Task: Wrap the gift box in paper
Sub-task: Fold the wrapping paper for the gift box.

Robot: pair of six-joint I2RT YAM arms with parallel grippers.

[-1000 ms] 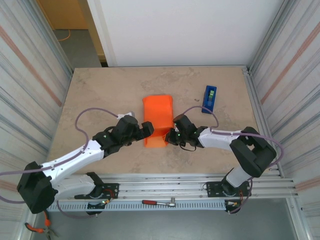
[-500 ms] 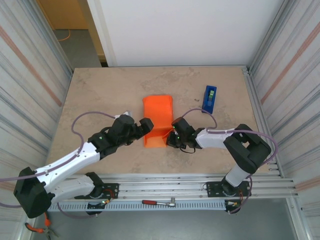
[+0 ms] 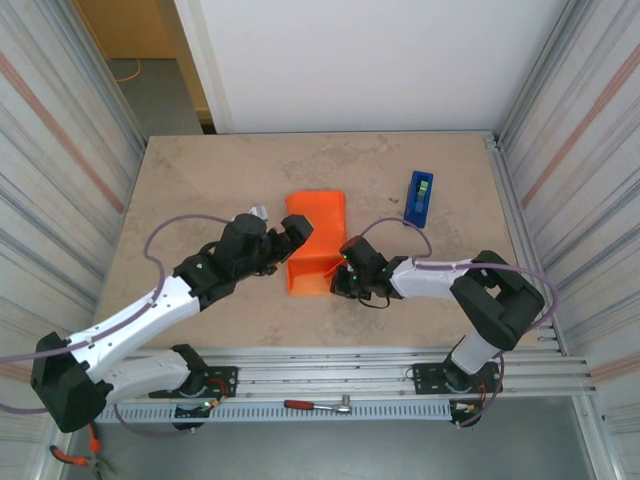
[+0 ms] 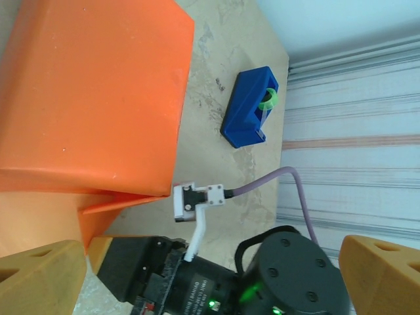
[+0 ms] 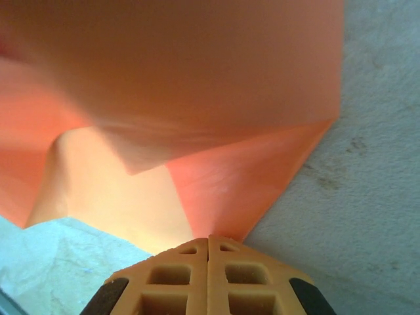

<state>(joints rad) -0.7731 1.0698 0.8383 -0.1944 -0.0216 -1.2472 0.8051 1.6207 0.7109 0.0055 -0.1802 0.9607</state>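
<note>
Our right hand [image 5: 209, 252] pinches the paper's [image 3: 315, 225] flap tip just ahead; we should pull it taut and low. Our left hand [image 3: 293, 240], open alongside, can crease it. Box presumably inside.

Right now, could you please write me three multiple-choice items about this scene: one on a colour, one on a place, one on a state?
1. The paper is: A) green B) orange C) white.
2. The tape dispenser stands: A) on the paper B) left of it C) right of it, apart.
3. The left gripper is: A) open B) shut on the paper C) shut on the dispenser.
Key: 1 B, orange in each view; 2 C, bare table lies between; 3 A, its fingers stand wide apart.
</note>
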